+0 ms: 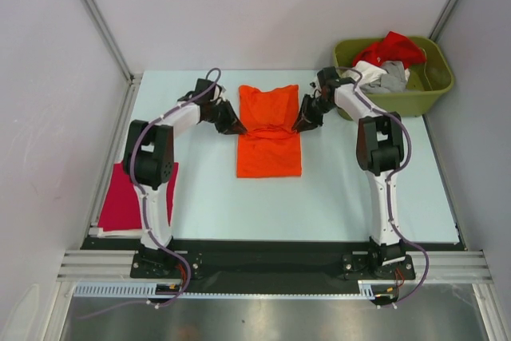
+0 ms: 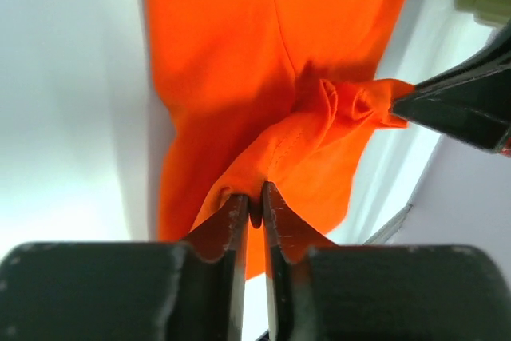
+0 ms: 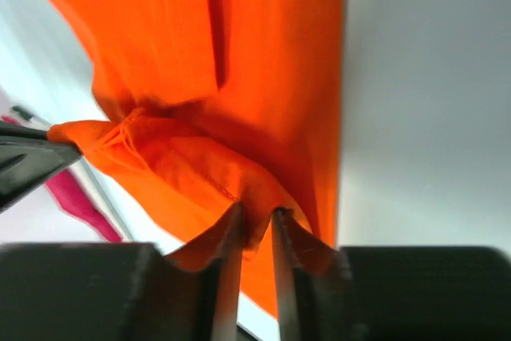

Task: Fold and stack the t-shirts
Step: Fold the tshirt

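Table (image 1: 335, 197), top view: the orange tee (image 1: 269, 137) lies in the middle, long axis running away from the arm bases. It is mostly flat, with a wrinkled band across its mid-length. Both arms reach in to that band from opposite sides.

Left hand (image 1: 232, 124): at the tee's left edge, at mid-length. In the left wrist view the fingers (image 2: 227, 225) stand almost together, with only a thin slit between them. A peak of orange cloth is drawn up to the tips, so the hand is clamped on the tee.

Right hand (image 1: 306, 121): at the tee's right edge, opposite the left hand. In the right wrist view the fingers (image 3: 226, 237) stand close together with a tongue of orange cloth between them. This hand is also clamped on the tee.

Both wrist views show a raised, gathered ridge of cloth running across from one hand to the other. The rest of the tee rests on the table.

Magenta tee (image 1: 124, 197): flat at the table's left edge, beside the left arm and well apart from the orange tee.

Bin (image 1: 437, 85): at the far right corner. A red tee (image 1: 393, 47) is heaped on top, with a white tee (image 1: 369, 69) and a grey tee (image 1: 391, 79) crumpled beneath it.
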### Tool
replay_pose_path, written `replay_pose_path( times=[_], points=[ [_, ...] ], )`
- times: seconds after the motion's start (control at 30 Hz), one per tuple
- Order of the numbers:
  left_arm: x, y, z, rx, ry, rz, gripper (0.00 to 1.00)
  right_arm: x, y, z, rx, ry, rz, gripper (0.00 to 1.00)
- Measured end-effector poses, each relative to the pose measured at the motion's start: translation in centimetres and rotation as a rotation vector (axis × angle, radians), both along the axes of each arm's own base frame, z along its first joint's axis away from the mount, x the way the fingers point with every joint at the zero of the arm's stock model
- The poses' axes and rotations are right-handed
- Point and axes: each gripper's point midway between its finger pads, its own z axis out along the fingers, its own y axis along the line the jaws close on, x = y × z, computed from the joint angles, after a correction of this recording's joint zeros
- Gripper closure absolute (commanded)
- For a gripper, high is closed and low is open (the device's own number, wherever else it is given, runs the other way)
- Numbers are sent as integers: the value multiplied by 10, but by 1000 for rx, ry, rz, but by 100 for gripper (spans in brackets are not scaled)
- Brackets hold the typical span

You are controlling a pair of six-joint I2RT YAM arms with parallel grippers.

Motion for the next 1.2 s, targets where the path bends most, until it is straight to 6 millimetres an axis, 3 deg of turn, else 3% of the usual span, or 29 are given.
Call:
replay_pose_path(
  times=[0.03, 0.07, 0.1, 0.23, 0.33, 0.43, 0.47, 0.53, 0.57, 0.67, 0.77, 0.9, 1.07, 1.2],
  points=[
    [3, 2, -2, 20, 6, -8, 77, 5, -2, -1, -18, -6, 3, 68],
    [9, 6, -3, 61, 0, -14, 73, 11, -4, -1, -42, -18, 7, 54],
    [15, 9, -2, 96, -16, -19, 70, 18, -6, 1, -68, -35, 5, 48],
    [34, 30, 24, 253, -135, -41, 60, 43, -18, 31, -198, -183, 24, 41],
    [20, 35, 50, 262, -197, -65, 62, 25, -21, 50, -232, -216, 41, 40],
    [-13, 28, 62, 211, -221, -107, 66, -19, -11, 55, -228, -193, 82, 46],
    [-24, 22, 61, 190, -220, -130, 68, -32, -3, 54, -211, -197, 99, 56],
    [-43, 2, 51, 140, -212, -186, 69, -55, 15, 46, -165, -171, 122, 65],
    [-49, -7, 45, 120, -205, -208, 71, -63, 27, 40, -137, -163, 134, 74],
    [-63, -36, 19, 51, -167, -273, 72, -73, 49, 17, -81, -132, 147, 88],
    [-57, -47, -4, 8, -144, -286, 74, -60, 56, -2, -50, -129, 124, 90],
    [-30, -41, -30, -3, -120, -246, 75, -35, 49, -18, -33, -135, 77, 91],
    [16, -34, -29, -1, -176, -200, 75, 8, 31, -29, -31, -165, 14, 90],
    [39, -30, -27, -2, -210, -184, 74, 37, 14, -33, -45, -186, -29, 90]
  ],
)
